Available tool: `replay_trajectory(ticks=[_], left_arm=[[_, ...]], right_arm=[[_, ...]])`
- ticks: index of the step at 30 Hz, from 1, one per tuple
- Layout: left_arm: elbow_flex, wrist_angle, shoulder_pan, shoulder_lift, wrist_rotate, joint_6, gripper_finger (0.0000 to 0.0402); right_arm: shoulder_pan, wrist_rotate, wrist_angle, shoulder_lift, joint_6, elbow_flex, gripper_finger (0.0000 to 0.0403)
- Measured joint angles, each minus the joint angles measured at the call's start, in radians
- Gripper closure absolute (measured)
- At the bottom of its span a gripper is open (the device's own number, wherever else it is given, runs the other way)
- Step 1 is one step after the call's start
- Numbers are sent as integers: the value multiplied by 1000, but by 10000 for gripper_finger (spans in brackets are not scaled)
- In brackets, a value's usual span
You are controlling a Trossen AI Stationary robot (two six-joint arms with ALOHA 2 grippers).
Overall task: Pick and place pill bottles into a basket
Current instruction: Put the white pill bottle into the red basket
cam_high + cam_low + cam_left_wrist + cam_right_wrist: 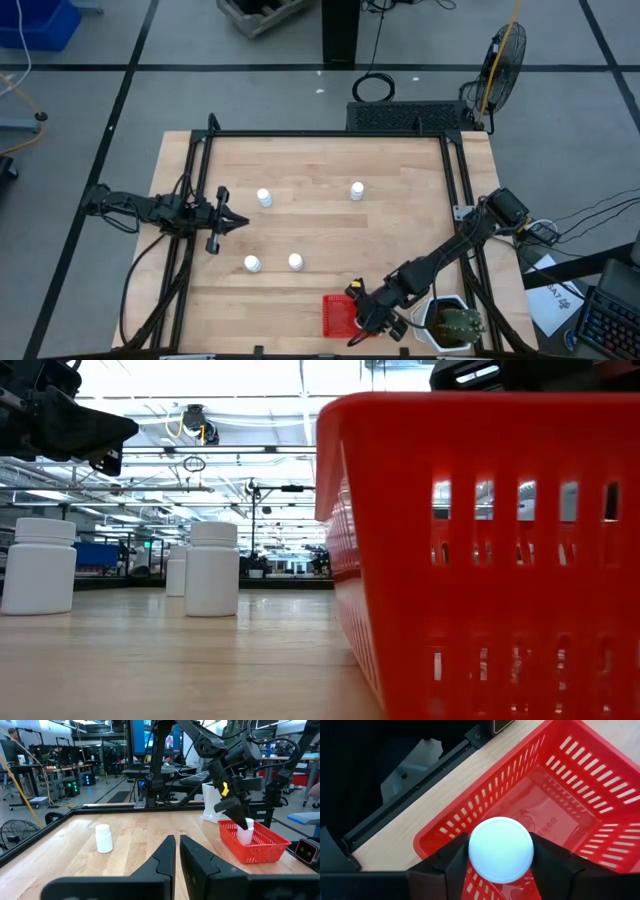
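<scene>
Red basket (480, 550) wall fills the near side of the low view; mesh slots, flat rectangular tub, sitting at the desk's (330, 215) near edge, right of centre (338, 315). Right end effector (372, 318) is over the basket's right side, closed on a pill bottle (501, 849); wrist view shows the round white cap pinched between both dark fingers (454, 865), directly above the basket floor (555, 815), which holds nothing else visible. Left wrist view has the same bottle (245, 833) inside the basket (255, 842) rim line, touching or not, cannot tell. Tight on that side: white octagonal pot (448, 322) with green plant just right of the basket, black frame rail (462, 200) along the desk's right edge under the right arm. Four other pill bottles stand upright on open wood, all apart: two toward the far side (264, 198) (357, 190), two nearer (252, 264) (296, 262). Wide free strip between that near pair and the basket. All alike: small white cylinders, white caps, much smaller than the basket. Left end effector (218, 221) parked at the desk's left edge above the left rail, pointing inward, fingers (162, 857) nearly together with a narrow gap, gripping nothing. Closest bottle to it is the far-left one. Floor fan (505, 55) stands off the desk's far right corner.
</scene>
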Motion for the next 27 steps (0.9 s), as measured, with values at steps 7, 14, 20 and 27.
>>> replay_trajectory(ticks=[7,14,20,27], left_arm=[[0,0,0,0,0,0,371],[0,0,0,0,0,0,371],[0,-1,0,0,0,0,371],[0,-2,0,0,0,0,371]], right_arm=[[2,0,23,3,-8,-2,178],[2,-3,55,-2,-17,-2,153],[3,1,88,-65,-32,-2,147],[-69,326,48,-179,4,-2,155]])
